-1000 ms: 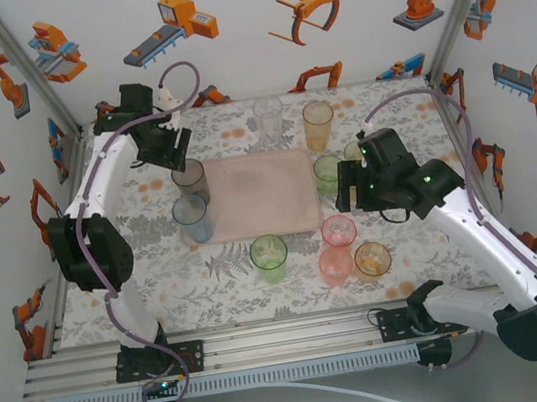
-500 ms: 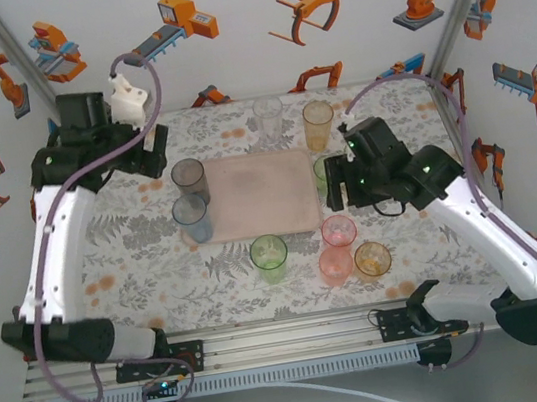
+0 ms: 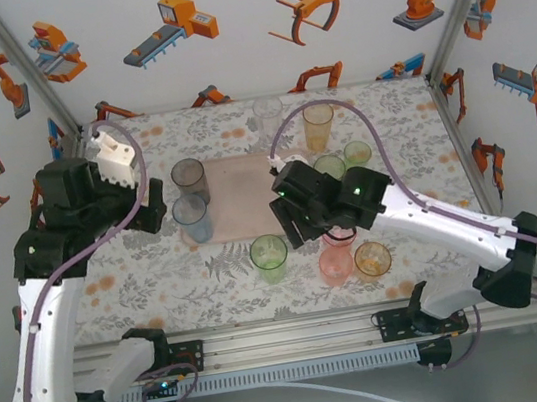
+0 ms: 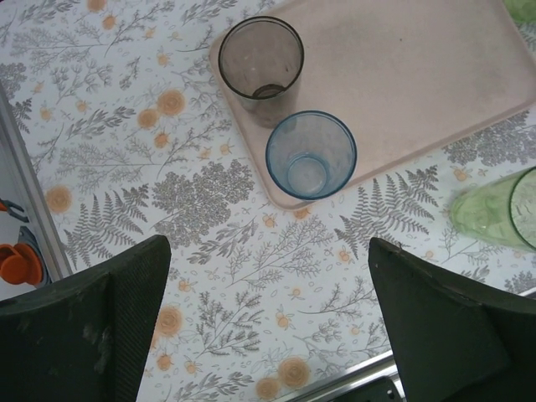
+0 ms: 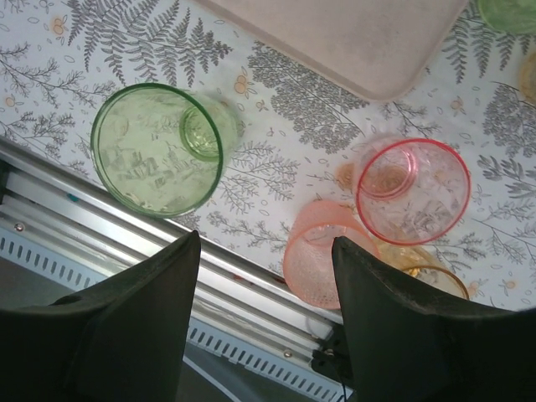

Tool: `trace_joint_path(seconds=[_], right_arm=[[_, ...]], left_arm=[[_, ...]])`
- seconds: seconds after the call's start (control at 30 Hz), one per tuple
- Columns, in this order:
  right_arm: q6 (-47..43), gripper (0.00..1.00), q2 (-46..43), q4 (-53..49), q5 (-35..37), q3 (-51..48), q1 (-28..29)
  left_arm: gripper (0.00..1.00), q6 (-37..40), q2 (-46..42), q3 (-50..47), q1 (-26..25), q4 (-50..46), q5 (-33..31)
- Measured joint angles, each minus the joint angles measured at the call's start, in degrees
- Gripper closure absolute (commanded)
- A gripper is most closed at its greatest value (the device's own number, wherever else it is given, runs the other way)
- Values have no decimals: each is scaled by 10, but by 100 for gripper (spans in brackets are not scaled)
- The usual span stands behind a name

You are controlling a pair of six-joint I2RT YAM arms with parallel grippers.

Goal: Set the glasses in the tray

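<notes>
The pale pink tray (image 3: 248, 196) lies mid-table. A grey glass (image 3: 189, 181) and a blue glass (image 3: 191, 218) stand on its left edge, also in the left wrist view: grey glass (image 4: 260, 67), blue glass (image 4: 311, 155), tray (image 4: 419, 75). My left gripper (image 3: 151, 206) hovers left of them, open and empty (image 4: 268, 327). My right gripper (image 3: 298, 227) hangs open over the tray's front edge (image 5: 266, 318), nothing between its fingers. Below it stand a green glass (image 5: 159, 151), a salmon glass (image 5: 322, 260) and a pink-rimmed glass (image 5: 412, 191).
An amber glass (image 3: 372, 259) stands at the front right. Behind and right of the tray are a clear glass (image 3: 269, 115), an orange glass (image 3: 318, 125) and two green ones (image 3: 330, 166) (image 3: 357, 153). The aluminium rail (image 5: 100, 218) runs along the near table edge.
My left arm drew back from the grey glass toward the near left, its jaws opening wider. My right arm swung left from the table's right side to the tray's front edge.
</notes>
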Motion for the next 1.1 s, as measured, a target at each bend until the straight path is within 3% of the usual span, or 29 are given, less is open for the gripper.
trace_joint_path(seconds=[0.67, 1.1], right_arm=[[38, 47, 81, 46, -15, 0, 6], [52, 48, 109, 70, -23, 0, 6]], left_arm=[[3, -24, -33, -20, 15, -23, 54], [7, -38, -36, -62, 26, -12, 30]])
